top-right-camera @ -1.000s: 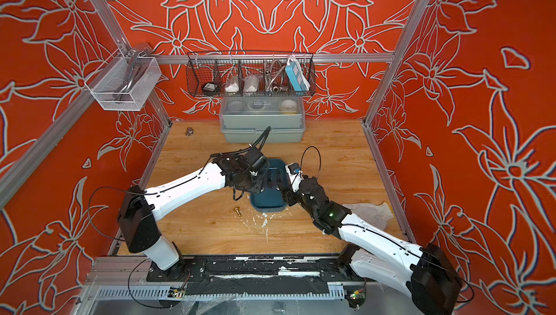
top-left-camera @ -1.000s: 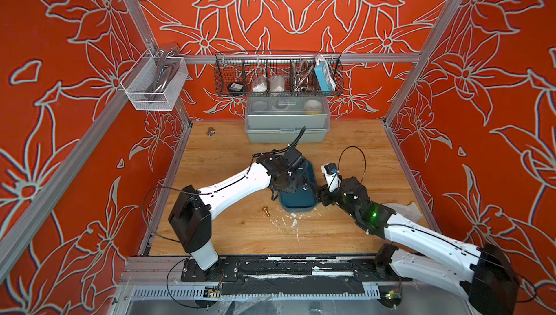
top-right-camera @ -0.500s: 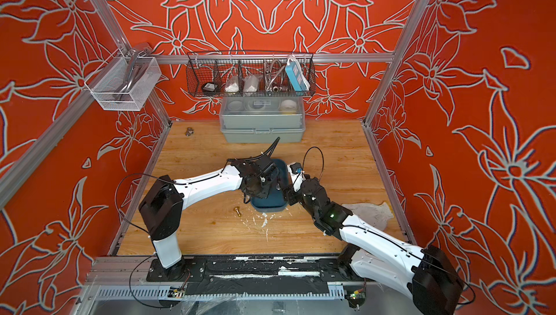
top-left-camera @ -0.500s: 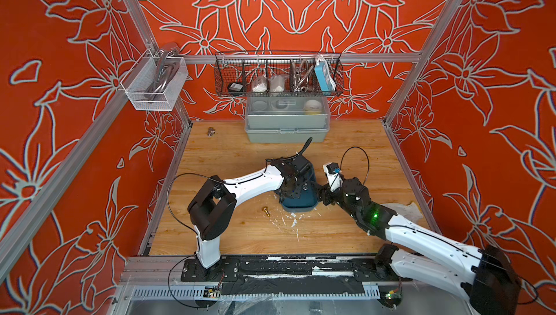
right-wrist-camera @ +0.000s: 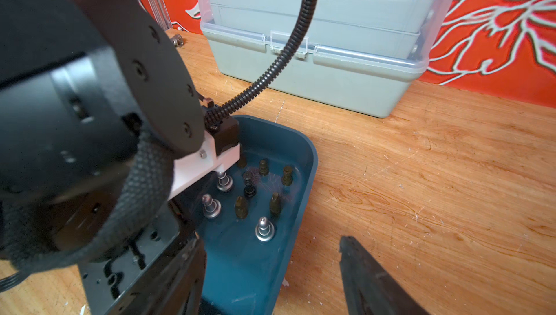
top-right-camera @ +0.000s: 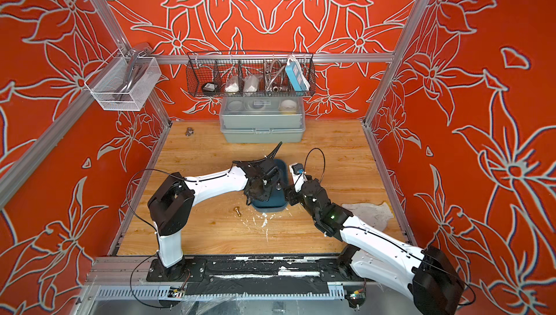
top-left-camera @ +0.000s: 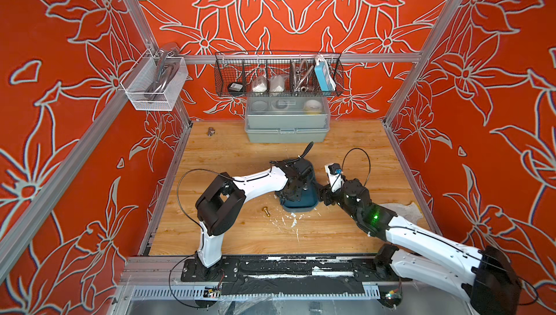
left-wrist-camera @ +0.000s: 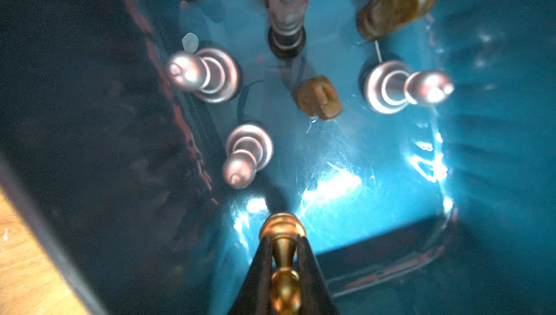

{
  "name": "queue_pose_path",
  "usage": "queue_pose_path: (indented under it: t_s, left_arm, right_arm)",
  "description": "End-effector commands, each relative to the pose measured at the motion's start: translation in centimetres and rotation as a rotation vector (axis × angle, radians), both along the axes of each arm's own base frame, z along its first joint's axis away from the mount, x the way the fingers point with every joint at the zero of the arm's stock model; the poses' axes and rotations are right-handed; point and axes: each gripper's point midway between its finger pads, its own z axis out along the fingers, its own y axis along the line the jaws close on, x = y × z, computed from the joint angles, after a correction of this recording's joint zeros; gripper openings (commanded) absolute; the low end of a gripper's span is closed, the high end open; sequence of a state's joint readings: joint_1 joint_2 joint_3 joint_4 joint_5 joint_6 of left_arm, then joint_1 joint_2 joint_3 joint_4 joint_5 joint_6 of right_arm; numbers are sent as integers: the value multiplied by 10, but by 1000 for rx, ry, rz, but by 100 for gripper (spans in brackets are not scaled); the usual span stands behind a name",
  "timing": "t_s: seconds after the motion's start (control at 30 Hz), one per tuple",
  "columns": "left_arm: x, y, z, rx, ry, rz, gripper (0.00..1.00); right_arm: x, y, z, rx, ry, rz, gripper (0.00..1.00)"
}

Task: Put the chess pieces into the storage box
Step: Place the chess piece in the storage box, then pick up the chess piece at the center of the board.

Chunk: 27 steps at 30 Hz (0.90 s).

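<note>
The left gripper pinches the waist of a glossy gold pawn-shaped chess piece between dark tapered fingers, its round base toward the floor of the shallow teal-blue plastic storage box with rounded corners. On that scuffed, shiny floor stand smooth silver pieces and dull brown ones. The right gripper is spread wide astride the box's long wall, gripping nothing. Another gold piece lies on the scratched wooden tabletop near the box.

White arm links, black joint housings, ribbed black cable, green indicator light
</note>
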<state>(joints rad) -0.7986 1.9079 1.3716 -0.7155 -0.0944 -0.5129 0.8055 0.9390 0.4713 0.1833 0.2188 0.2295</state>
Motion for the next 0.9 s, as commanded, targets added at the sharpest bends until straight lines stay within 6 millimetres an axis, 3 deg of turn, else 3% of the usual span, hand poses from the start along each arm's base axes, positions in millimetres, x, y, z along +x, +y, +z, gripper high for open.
queue_pose_path:
  t_s: [0.0, 0.23, 0.4, 0.57, 0.7, 0.87]
  left_arm:
    - [-1, 4, -11, 33, 2, -7, 17]
    - [1, 4, -7, 34, -8, -6, 29]
    - [2, 3, 6, 28, -29, -10, 32]
    - [5, -2, 38, -3, -87, -25, 37]
    - [6, -2, 77, -61, -157, -36, 39]
    - [-1, 7, 121, -147, -261, -45, 41]
  right_arm:
    - [3, -7, 5, 27, -22, -41, 74]
    - [3, -8, 6, 28, -23, -45, 74]
    - [3, -9, 6, 24, -24, -50, 74]
    - [6, -17, 10, 21, -6, -93, 74]
    - [10, -32, 15, 40, 98, -154, 78]
    - [4, -66, -17, 71, 462, -257, 77]
